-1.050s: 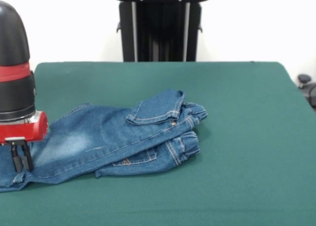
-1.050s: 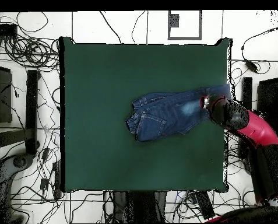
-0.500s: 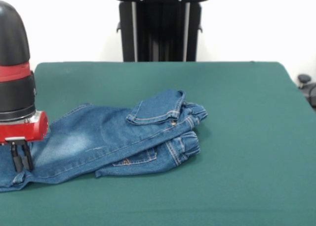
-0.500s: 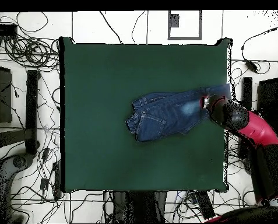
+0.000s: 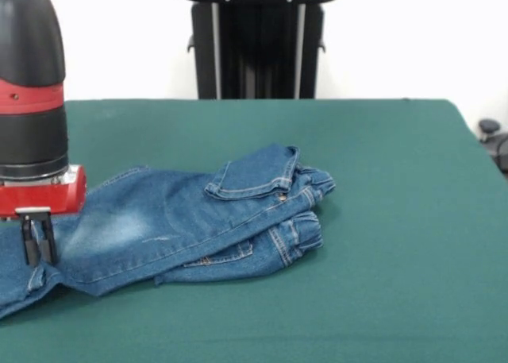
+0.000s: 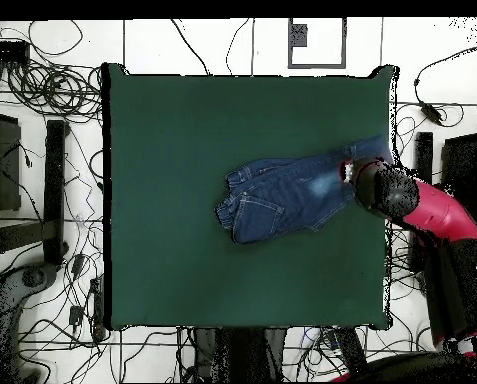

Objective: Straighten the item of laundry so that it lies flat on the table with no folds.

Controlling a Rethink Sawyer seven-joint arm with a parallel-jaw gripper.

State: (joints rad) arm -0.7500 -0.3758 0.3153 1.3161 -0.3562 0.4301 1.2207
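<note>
Arm vertical, end effector [image 5: 37,248] clenched on jeans [image 5: 190,220] leg, slightly lifted.

Robot lab: cables [image 6: 52,90] strewn over tiled floor [image 6: 212,45] around green table [image 6: 182,130].

Jeans [image 5: 182,220]: blue denim cloth, matt, faded pale patches, orange-tan stitching, small metal button seen at the waistband. Table [image 5: 397,220]: dark green felt-like top, matt, even. Arm [image 5: 32,101]: smooth glossy black and red casing, plastic-looking. Gripper [image 5: 37,240]: dark, matt.
</note>
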